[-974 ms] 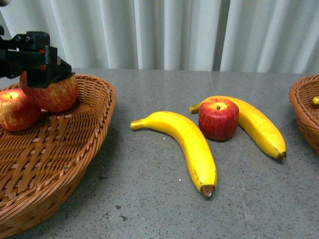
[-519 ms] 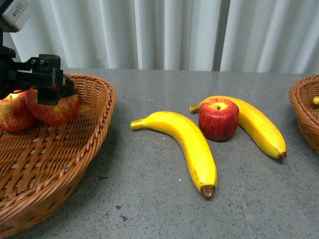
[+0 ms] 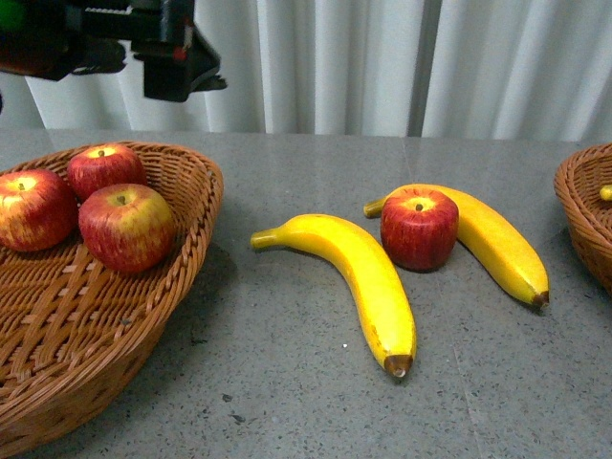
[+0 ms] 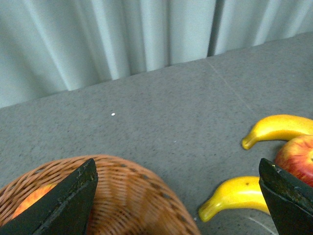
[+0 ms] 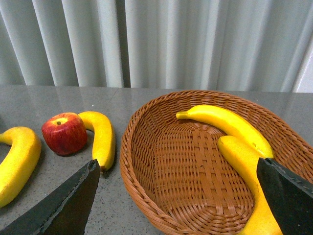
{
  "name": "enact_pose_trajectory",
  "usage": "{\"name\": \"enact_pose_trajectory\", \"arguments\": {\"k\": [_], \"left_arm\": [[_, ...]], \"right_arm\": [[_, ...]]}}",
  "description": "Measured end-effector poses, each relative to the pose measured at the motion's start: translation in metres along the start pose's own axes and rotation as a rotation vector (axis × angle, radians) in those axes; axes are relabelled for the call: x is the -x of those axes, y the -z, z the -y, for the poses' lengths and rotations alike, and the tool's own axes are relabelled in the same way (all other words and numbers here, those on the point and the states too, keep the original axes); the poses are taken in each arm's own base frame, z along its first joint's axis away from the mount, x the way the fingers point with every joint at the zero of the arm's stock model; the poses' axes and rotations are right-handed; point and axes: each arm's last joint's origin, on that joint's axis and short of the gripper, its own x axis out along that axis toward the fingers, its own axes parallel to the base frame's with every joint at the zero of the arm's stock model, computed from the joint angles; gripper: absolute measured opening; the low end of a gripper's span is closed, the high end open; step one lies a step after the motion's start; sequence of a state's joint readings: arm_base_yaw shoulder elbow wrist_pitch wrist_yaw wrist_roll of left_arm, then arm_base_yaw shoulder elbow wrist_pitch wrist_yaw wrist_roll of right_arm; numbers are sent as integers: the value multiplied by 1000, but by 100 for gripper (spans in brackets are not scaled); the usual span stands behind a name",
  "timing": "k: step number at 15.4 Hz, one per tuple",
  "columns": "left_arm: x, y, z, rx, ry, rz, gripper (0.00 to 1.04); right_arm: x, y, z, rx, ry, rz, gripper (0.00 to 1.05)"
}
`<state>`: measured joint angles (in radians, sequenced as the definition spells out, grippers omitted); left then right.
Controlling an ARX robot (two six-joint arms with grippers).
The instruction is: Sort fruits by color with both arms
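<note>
The left gripper (image 3: 182, 67) hangs high above the left basket (image 3: 196, 206), in front of the curtain (image 3: 382, 57). Its fingers (image 4: 63, 205) are spread wide with nothing between them. Three fruits lie in that basket: the rear apple (image 3: 105, 167), the left apple (image 3: 36, 208) and the front apple (image 3: 126, 227), which sits close against the other two.

Out on the grey table (image 3: 287, 382), the loose apple (image 3: 419, 229) stands upright between two bananas. The near banana (image 3: 354, 277) curves just beside it on the robot's left, and the far banana (image 3: 497, 239) lies touching it from behind.

The right gripper (image 5: 177, 164) is also parted and empty, and hovers over the right basket (image 5: 128, 147). Inside that basket the slim banana (image 5: 227, 122) rests along the far wall, with the fat banana (image 5: 249, 171) beside it. From the front only the rim of this basket shows, at the table's right edge.
</note>
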<state>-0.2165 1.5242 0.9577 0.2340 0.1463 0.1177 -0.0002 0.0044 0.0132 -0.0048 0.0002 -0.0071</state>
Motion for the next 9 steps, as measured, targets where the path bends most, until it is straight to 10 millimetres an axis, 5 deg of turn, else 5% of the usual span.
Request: {"name": "enact_pose_trajectory", "arguments": {"k": [3, 9], "left_arm": [[-35, -5, 36, -51, 142, -14, 98], [-87, 29, 113, -229, 392, -137, 98]], "right_arm": [[0, 0, 0, 0, 0, 0, 98], [0, 0, 0, 0, 0, 0, 98]]}}
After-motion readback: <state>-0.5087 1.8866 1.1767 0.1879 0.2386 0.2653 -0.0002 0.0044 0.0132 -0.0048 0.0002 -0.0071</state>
